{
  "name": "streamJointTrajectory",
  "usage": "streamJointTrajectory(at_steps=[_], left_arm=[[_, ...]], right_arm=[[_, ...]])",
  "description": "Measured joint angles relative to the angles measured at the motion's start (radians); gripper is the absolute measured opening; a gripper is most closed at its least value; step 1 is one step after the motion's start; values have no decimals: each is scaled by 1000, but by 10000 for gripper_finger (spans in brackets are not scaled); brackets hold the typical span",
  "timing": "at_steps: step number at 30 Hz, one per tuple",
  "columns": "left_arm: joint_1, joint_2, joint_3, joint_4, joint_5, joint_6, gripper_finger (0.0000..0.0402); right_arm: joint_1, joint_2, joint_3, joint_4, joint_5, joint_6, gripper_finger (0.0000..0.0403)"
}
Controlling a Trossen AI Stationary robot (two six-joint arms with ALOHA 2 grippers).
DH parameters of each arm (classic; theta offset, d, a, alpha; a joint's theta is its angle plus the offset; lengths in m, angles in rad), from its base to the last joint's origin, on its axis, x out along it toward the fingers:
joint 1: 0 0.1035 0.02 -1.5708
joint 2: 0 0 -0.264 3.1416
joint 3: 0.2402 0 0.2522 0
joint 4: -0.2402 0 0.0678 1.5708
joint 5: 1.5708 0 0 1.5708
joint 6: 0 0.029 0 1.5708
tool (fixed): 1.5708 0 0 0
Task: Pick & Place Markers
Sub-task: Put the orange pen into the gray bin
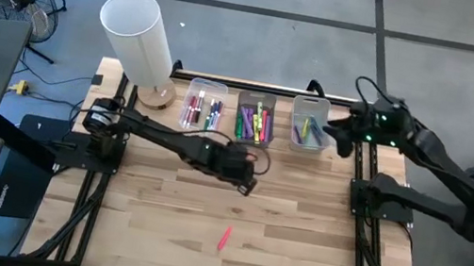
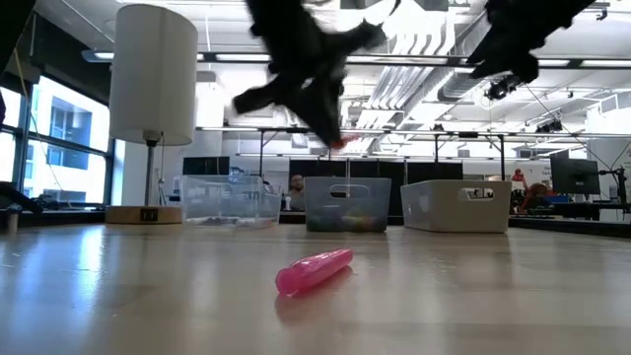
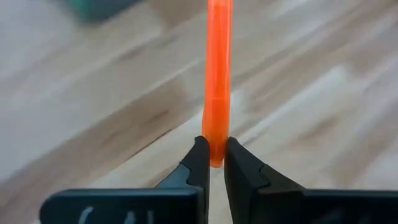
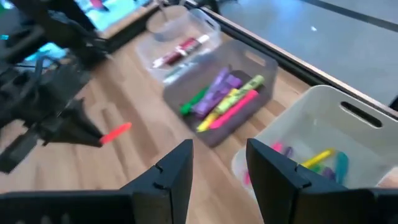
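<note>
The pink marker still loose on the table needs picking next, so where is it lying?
In the high view the pink marker lies alone on bare wood at the table's middle front, nearer the front edge than the left gripper.

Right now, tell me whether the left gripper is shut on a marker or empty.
Shut on one. The left gripper pinches the end of an orange-red marker, carried above the table.

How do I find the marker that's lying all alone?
Start at the three bins along the table's far edge. Come toward the near edge, past the left gripper holding an orange marker. The pink marker lies alone on bare wood.
</note>
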Motion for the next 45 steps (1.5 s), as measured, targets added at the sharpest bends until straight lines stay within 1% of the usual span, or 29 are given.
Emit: streamJointTrajectory(at_steps=[4,8,12,16,21,24,26,31,34,37,39,42,45], left_arm=[[18,-2,107,-4,-34,112,23],[35,-2,227,18,-81,249,25],[60,-3,365,26,-80,377,26],[90,-5,456,79,-48,485,27],[124,-5,487,209,32,567,27],[136,-5,487,241,78,574,27],[136,-5,487,250,103,574,28],[134,-5,487,250,111,593,28],[134,-5,487,247,111,593,28],[134,-5,487,246,111,594,28],[134,-5,487,240,111,596,28],[134,-5,487,236,112,596,28],[134,-5,487,232,111,597,28]], right_arm=[[47,-82,0,-35,-4,14,138],[107,-122,0,-36,-3,72,138],[171,-131,0,4,-15,124,139],[233,-130,0,118,-55,149,155],[300,-101,1,324,-26,162,192],[338,-59,1,417,26,158,210],[359,-23,1,474,35,150,220],[384,71,1,559,68,158,231],[383,110,1,605,63,143,230],[383,134,0,657,48,135,215],[384,141,1,675,42,137,191],[383,142,1,668,40,135,134],[384,142,1,667,33,134,62]])
